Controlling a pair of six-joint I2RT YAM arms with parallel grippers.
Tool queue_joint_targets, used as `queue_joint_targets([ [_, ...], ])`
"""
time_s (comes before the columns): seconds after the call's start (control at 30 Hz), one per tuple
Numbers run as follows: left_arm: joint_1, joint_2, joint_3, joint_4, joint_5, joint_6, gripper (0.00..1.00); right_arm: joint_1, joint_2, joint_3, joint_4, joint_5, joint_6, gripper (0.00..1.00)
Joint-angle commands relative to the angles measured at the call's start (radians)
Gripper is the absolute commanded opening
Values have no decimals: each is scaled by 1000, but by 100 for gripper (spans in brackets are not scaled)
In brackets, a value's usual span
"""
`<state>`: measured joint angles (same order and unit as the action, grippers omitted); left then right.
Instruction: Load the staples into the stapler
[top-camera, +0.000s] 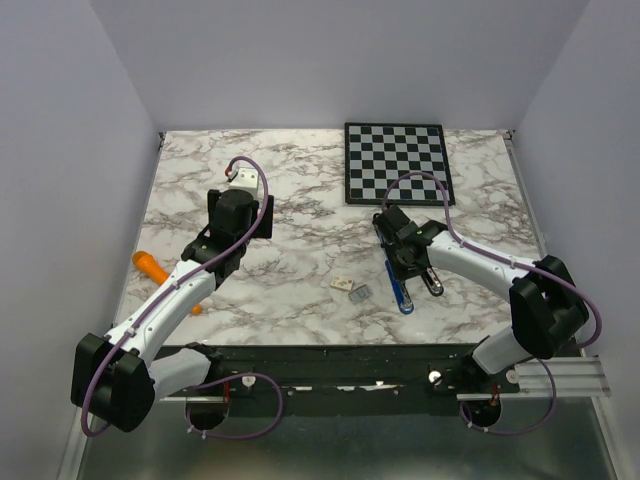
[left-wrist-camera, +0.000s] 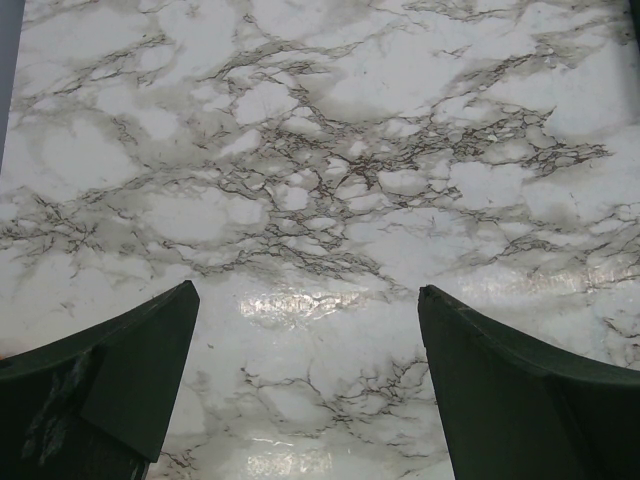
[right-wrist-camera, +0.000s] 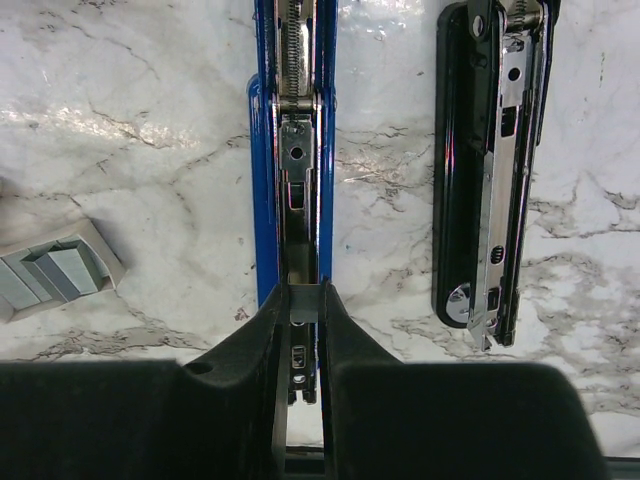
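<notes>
Your right gripper (right-wrist-camera: 303, 300) pinches the small silvery-grey block of staples (right-wrist-camera: 306, 304) over the open channel of the long blue metal stapler (right-wrist-camera: 262, 200), toward the near edge of the marble table (right-wrist-camera: 150, 150). Hold it parallel to the rail and lower it squarely. Your left gripper (left-wrist-camera: 308, 292) gapes, empty.

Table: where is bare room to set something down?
Free: marble ahead of the left hand, and the middle, left of the board. Crowded: near right, where box, staples, stapler and right hand cluster.
</notes>
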<state>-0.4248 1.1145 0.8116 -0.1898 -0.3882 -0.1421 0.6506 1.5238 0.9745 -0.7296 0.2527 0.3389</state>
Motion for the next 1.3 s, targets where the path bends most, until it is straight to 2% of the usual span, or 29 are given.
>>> queue_joint_targets([
  [0.0,1,-1,11,-10,15,-10,99,-5,-27,-11,35,-16,-32,17],
  [0.53,0,1,11,-11,18,-10,99,-3,-1,-14,36,-58,-46,17],
  [1.27,0,-1,11,-11,20,-10,99,-12,-17,27,-17,-9,-23,16],
])
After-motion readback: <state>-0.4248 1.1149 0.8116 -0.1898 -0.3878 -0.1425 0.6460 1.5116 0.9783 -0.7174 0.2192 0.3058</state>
